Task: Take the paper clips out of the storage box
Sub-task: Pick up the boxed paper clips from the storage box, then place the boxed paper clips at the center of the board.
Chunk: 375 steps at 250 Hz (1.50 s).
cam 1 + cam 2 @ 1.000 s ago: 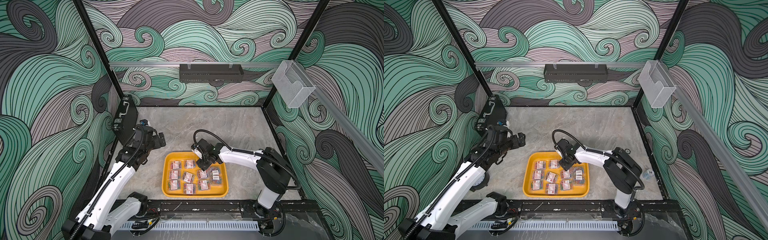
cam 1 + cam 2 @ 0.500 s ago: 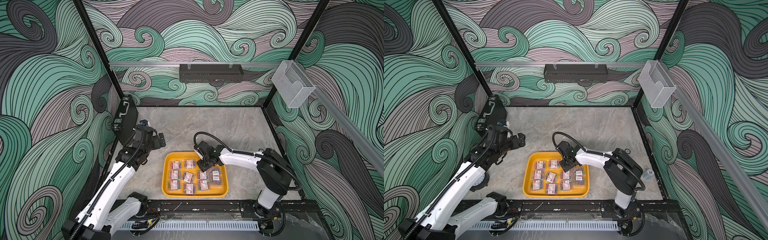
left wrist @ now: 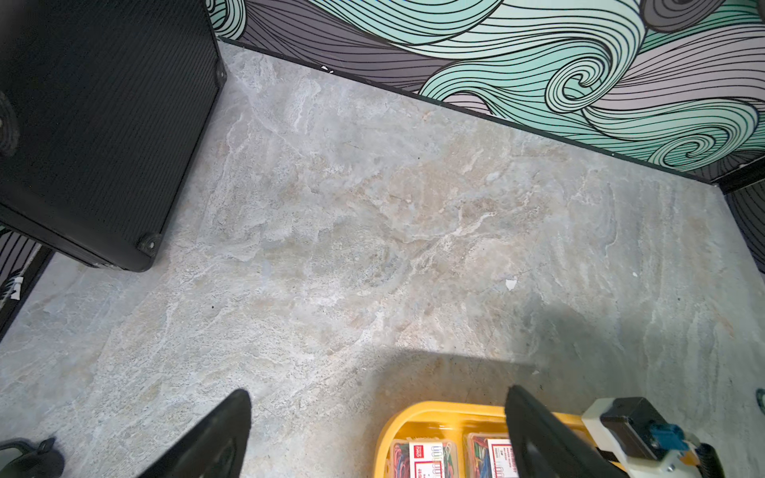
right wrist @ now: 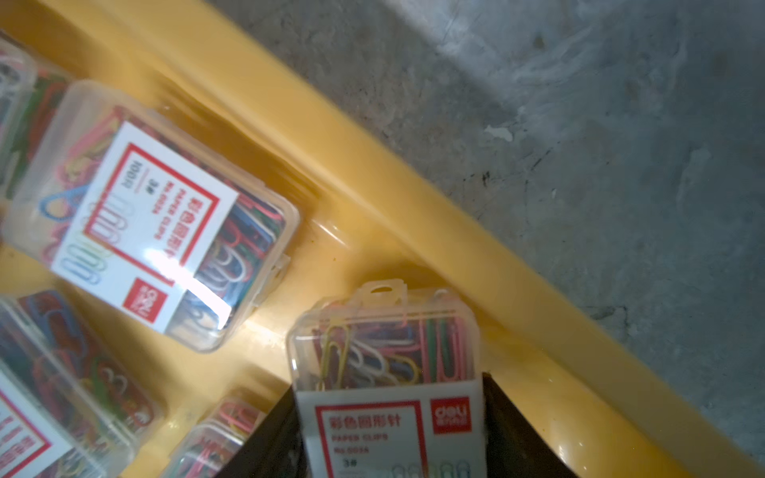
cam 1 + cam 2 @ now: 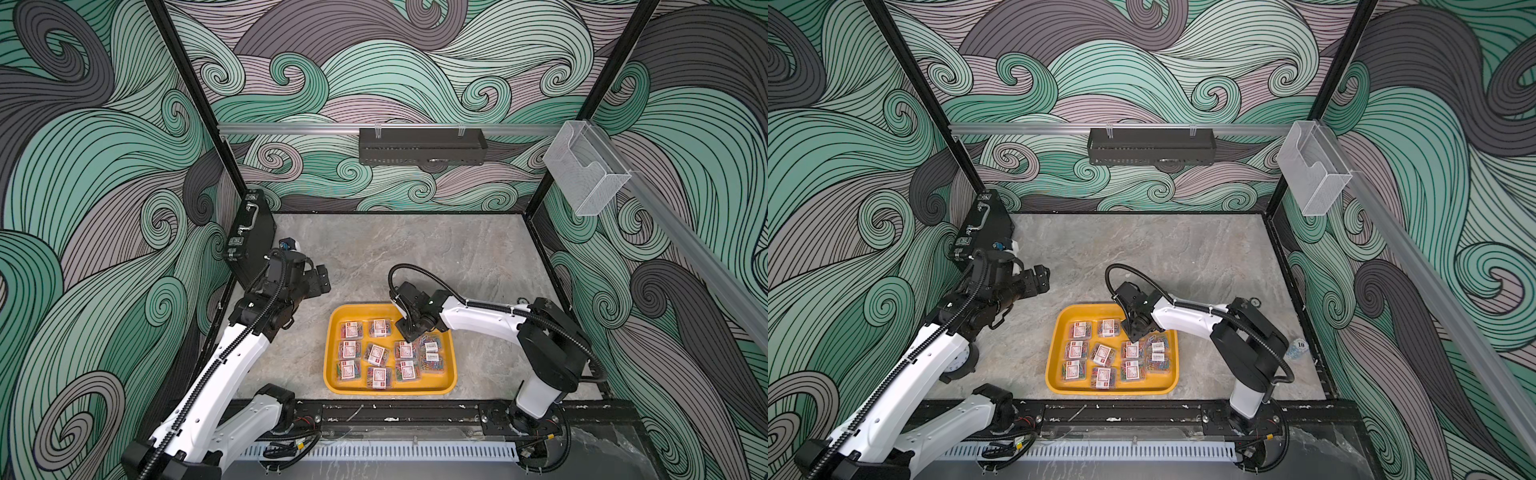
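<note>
right gripper (image 4: 389, 393) pinches one small clear plastic box of multicoloured paper clips (image 4: 385, 343) at the far edge of the shallow yellow-orange plastic tray (image 5: 386, 390), where ten or so boxes (image 5: 376, 355) lie inside and none is out yet, while left gripper (image 3: 378, 391) hangs beside it, spread wide and empty.

storage box (image 4: 372, 178): smooth glossy yellow plastic, shows glare. paper clips (image 4: 385, 347): clear glossy plastic cases, paper labels. table (image 3: 372, 207): matt, mottled stone look. briefcase (image 3: 103, 116): black, fine ribbed texture, metal latches (image 5: 235, 242). wall holder (image 5: 582, 174): white metal mesh.
</note>
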Each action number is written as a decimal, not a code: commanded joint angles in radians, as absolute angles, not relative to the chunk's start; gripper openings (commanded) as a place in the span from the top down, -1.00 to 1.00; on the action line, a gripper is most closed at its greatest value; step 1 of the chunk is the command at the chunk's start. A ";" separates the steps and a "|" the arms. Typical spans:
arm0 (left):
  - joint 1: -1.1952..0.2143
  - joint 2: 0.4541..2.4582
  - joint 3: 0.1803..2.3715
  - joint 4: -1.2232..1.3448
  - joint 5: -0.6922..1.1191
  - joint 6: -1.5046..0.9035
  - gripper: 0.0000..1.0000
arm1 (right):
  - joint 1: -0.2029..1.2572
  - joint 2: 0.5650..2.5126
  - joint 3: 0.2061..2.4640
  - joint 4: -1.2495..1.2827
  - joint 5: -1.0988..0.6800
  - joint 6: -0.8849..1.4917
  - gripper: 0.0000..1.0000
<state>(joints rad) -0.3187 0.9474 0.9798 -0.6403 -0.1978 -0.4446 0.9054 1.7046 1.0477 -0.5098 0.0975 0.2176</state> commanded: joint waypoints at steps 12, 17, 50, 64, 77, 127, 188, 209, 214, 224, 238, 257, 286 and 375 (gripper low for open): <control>-0.328 0.937 1.007 -0.658 -0.151 -0.427 -0.87 | 0.903 1.634 1.075 -0.575 0.119 0.224 -0.19; -0.328 0.935 1.007 -0.656 -0.145 -0.421 -0.86 | 0.902 1.628 1.075 -0.578 0.117 0.224 -0.19; -0.331 0.925 0.992 -0.630 -0.075 -0.386 -0.71 | 0.900 1.574 1.089 -0.599 0.094 0.230 -0.19; -0.334 0.917 0.980 -0.602 -0.032 -0.370 -0.64 | 0.897 1.548 1.098 -0.610 0.090 0.233 -0.20; -0.340 0.913 0.974 -0.584 -0.007 -0.362 -0.60 | 0.894 1.525 1.110 -0.621 0.088 0.236 -0.21; -0.365 0.917 0.969 -0.566 -0.001 -0.354 -0.59 | 0.862 1.472 1.166 -0.644 0.087 0.242 -0.22; -0.403 0.941 0.963 -0.546 -0.018 -0.361 -0.58 | 0.774 1.477 1.226 -0.645 0.097 0.235 -0.22; -0.421 0.950 0.957 -0.526 -0.021 -0.365 -0.58 | 0.729 1.498 1.246 -0.646 0.096 0.224 -0.22; -0.425 0.952 0.956 -0.523 -0.021 -0.365 -0.58 | 0.718 1.504 1.252 -0.647 0.095 0.221 -0.22; -0.433 0.958 0.956 -0.520 -0.022 -0.363 -0.57 | 0.697 1.518 1.263 -0.648 0.090 0.214 -0.22; -0.443 0.968 0.956 -0.519 -0.028 -0.360 -0.57 | 0.667 1.539 1.279 -0.649 0.088 0.208 -0.22; -0.457 0.978 0.956 -0.515 -0.036 -0.358 -0.57 | 0.622 1.577 1.306 -0.650 0.085 0.203 -0.22; -0.475 0.991 0.953 -0.504 -0.036 -0.360 -0.56 | 0.561 1.655 1.364 -0.649 0.086 0.203 -0.22; -0.536 1.009 0.952 -0.512 -0.087 -0.365 -0.56 | 0.469 2.007 1.655 -0.674 0.100 0.235 -0.22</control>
